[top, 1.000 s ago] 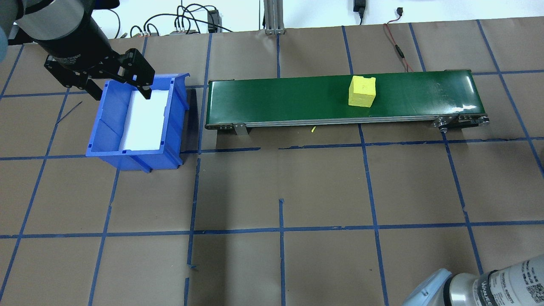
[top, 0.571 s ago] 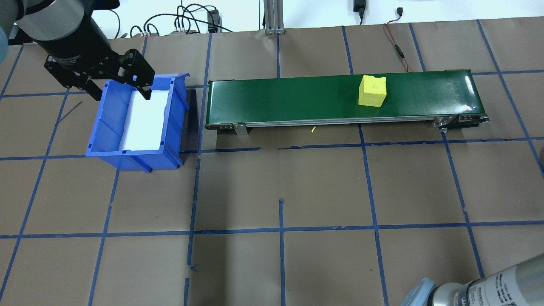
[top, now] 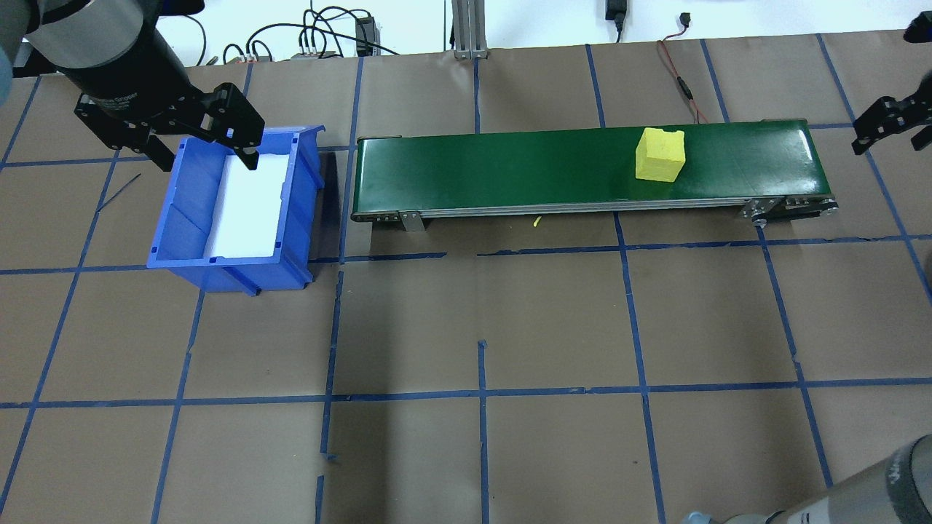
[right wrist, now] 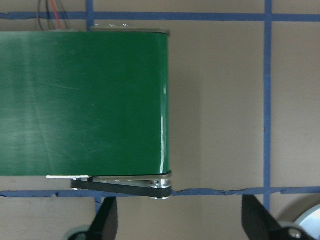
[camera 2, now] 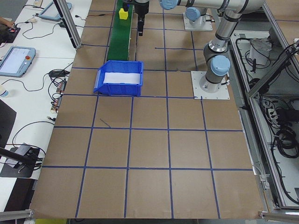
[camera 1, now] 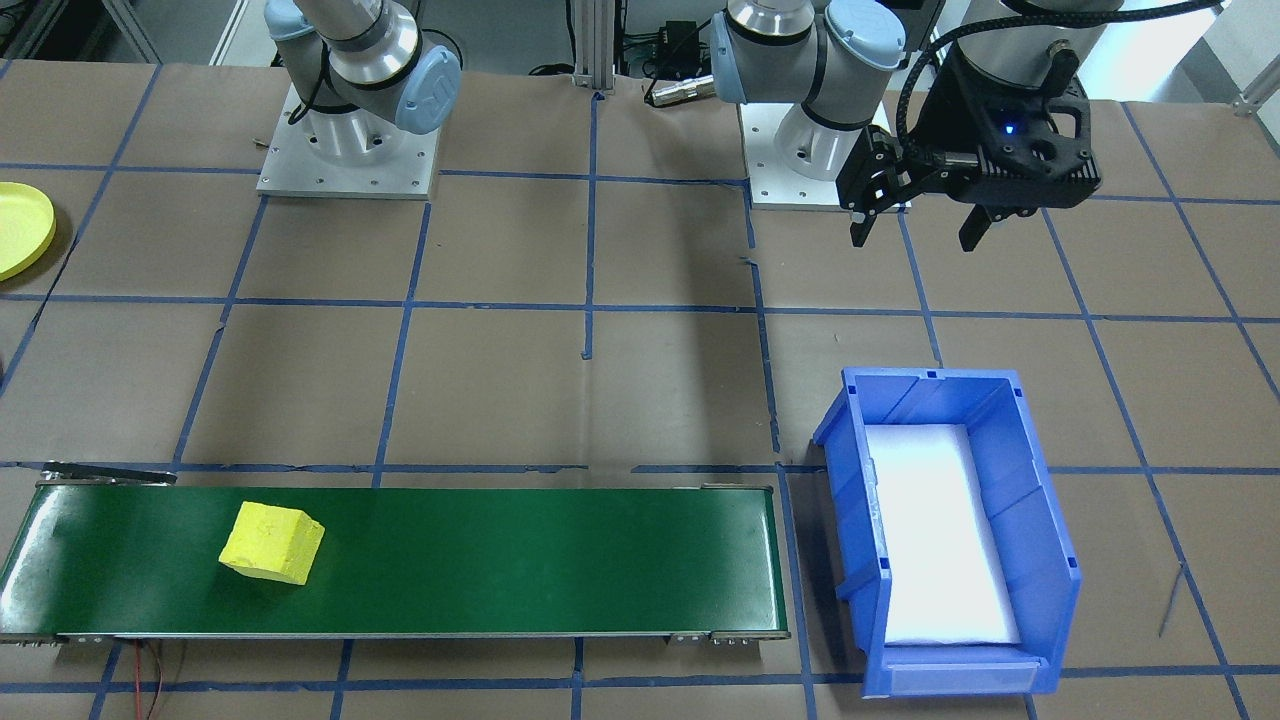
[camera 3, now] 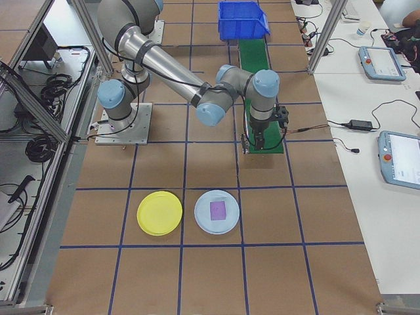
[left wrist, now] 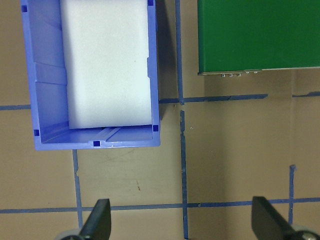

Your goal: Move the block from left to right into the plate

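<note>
Brown paper marked off in blue tape squares covers the worktop [top: 553,320], on which a green conveyor belt [top: 510,164] lies along the far side, with a blue bin [top: 237,207] just off its left end. The yellow block [top: 660,154] rests on the belt, toward the right-hand end, untouched and slightly skewed to the belt's edges. The left tool [top: 200,142] hangs high over the worktop beside the bin with its fingers spread wide and nothing between them. The right tool [top: 892,124] is seen at the right margin of the overhead view, beyond the belt's end; its wrist camera shows two dark fingertips [right wrist: 107,220] set wide apart below the belt's rounded end, so it is judged to be wide and empty. The yellow plate [camera 3: 159,212] lies on the worktop near the robot's side, well apart from the belt, with a pale blue plate [camera 3: 216,211] just beside it. The block looks like a light foam cube with a rough, matte surface, so it is likely to yield a little under pressure and unlikely to slip. It would best be taken across two opposite flat faces, with the fingers turned to match its skew, not across corners.
</note>
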`<state>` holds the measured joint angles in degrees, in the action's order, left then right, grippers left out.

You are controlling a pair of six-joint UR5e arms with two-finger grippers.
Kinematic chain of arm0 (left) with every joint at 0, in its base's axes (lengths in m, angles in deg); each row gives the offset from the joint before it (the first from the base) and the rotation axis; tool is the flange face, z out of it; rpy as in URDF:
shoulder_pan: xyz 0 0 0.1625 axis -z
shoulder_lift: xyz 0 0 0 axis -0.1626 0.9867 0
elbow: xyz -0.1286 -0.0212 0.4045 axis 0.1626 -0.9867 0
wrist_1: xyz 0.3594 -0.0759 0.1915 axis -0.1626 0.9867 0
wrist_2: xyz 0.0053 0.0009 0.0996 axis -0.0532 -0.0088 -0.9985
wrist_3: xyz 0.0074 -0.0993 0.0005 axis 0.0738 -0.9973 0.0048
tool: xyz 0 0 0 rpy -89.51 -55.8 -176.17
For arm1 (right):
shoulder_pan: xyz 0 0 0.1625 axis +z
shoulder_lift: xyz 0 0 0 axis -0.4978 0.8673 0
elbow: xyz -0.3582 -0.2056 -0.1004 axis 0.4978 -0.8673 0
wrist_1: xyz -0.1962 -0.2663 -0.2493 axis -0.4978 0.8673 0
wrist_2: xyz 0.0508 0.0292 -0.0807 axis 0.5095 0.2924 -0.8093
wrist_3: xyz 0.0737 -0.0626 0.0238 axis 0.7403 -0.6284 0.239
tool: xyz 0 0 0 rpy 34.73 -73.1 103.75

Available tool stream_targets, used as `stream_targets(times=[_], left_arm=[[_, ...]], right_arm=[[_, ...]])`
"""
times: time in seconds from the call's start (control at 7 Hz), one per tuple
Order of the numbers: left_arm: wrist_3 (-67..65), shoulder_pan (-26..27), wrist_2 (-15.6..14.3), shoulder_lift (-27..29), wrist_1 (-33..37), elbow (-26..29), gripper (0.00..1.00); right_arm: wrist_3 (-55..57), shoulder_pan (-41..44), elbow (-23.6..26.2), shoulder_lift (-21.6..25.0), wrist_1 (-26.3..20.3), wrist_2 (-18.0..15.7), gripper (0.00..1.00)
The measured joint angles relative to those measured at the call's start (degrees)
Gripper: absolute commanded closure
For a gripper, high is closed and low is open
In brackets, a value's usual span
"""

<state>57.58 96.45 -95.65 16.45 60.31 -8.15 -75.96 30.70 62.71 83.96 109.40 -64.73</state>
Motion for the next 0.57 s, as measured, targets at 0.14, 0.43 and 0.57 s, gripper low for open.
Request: stream_targets(times=[0.14, 0.43, 0.57], left_arm=[[0.09, 0.0, -0.11, 0.0, 0.0, 0.01, 0.0], [0.15, 0.0, -0.18, 0.0, 0.0, 0.03, 0.0], [0.15, 0.0, -0.18, 0.0, 0.0, 0.03, 0.0]], right_arm=[[4.48, 3.03, 0.04, 0.32, -0.23, 0.81, 0.01], [13.56, 8.24, 0.12, 0.44, -0.72, 2.18, 0.02], [17.19, 9.51, 0.19, -0.09, -0.71, 4.21, 0.02]])
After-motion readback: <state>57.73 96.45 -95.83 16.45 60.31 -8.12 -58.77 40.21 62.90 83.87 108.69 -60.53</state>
